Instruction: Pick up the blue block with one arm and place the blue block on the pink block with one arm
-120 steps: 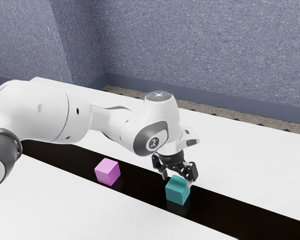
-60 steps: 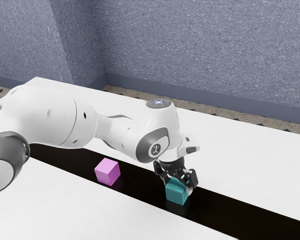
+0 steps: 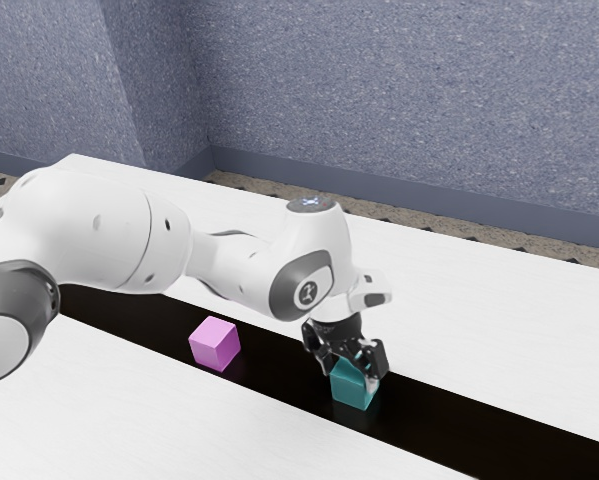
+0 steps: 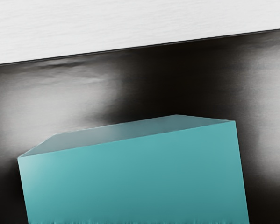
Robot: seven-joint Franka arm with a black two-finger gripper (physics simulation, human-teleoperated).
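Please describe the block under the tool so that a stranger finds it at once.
A black strip runs across the white table, and two blocks sit on it. The blue block is the one nearer the exterior view's right, directly under the tool. It is teal-blue; its only neighbour, the pink block, stands apart.

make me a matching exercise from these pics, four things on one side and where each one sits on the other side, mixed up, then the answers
Things:
1. blue-green cube block
2. pink cube block
3. black two-finger gripper
4. white tabletop

Places:
A. on either side of the glossy black strip
B. on the strip, apart from the arm, nothing on top of it
C. at the top of the blue-green cube block
D. on the strip, right under the hand

Pairs: 1-D, 2-B, 3-C, 4-A
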